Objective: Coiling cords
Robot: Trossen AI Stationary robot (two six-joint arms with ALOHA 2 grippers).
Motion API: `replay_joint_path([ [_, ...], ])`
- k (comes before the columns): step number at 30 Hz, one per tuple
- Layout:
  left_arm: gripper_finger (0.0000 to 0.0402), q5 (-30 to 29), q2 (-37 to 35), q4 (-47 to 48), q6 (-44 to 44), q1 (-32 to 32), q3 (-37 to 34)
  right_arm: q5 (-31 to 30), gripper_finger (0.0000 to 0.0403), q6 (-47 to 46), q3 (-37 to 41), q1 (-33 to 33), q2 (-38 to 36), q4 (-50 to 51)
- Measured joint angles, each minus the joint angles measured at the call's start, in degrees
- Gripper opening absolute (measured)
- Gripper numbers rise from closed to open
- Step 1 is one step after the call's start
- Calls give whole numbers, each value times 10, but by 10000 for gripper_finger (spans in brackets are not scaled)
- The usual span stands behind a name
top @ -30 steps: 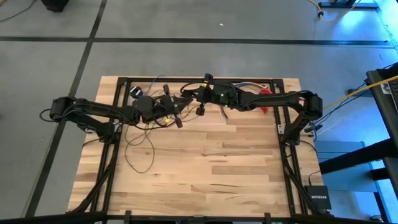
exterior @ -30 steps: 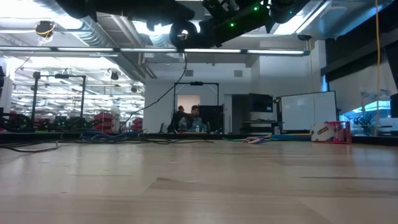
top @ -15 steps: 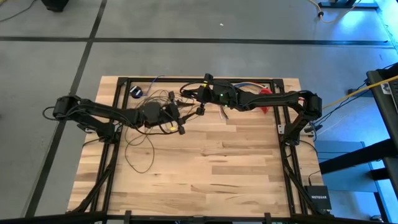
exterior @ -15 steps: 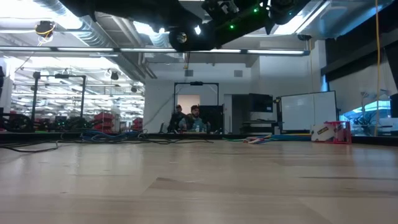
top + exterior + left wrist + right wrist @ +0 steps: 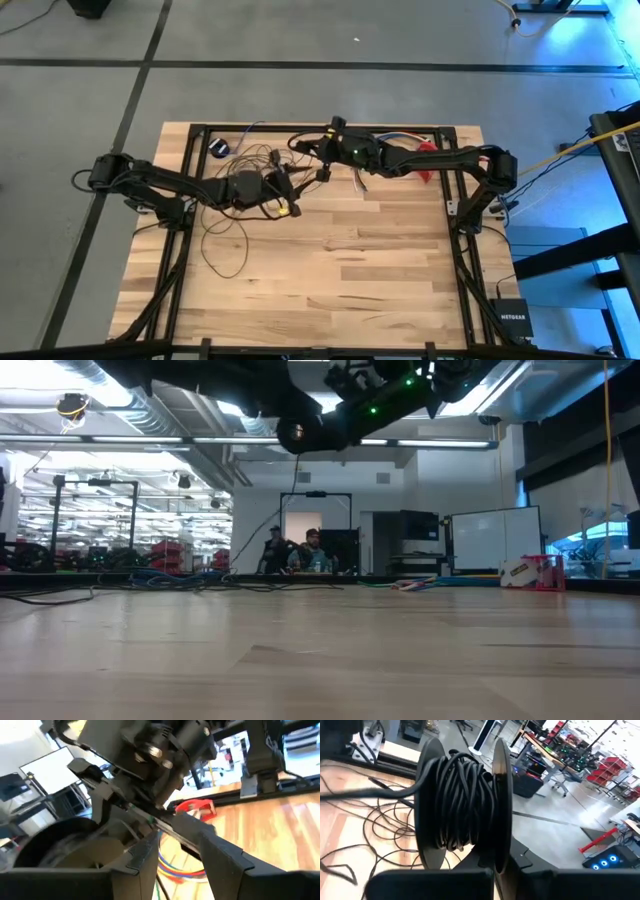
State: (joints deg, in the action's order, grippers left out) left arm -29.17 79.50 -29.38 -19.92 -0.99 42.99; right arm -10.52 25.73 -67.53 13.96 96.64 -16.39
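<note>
A spool of black cord [image 5: 462, 805] stays clenched in the right end effector [image 5: 322, 150]; left end effector [image 5: 288, 192] has released.

Dark jointed arms [image 5: 170, 182], green indicator lights

The wooden table [image 5: 340, 270] is made of light planks and sits inside a black metal frame [image 5: 455, 240]. At about 1 o'clock on the table lies a red object [image 5: 427, 160], with a short bundle of coloured wires [image 5: 395, 135] near it. At about 4 o'clock, a small black box [image 5: 513, 318] rests on the table's right edge. A yellow cable [image 5: 570, 150] runs at 3 o'clock. In the low view, two people [image 5: 295, 552], perhaps seated, show far behind, beside a whiteboard [image 5: 495, 535].
</note>
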Motion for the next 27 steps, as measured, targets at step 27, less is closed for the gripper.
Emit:
replay_joint_path([
  [27,135,-158,-123,49,-57,-122,0,5,9,-2,-4,-1,-3,-5],
])
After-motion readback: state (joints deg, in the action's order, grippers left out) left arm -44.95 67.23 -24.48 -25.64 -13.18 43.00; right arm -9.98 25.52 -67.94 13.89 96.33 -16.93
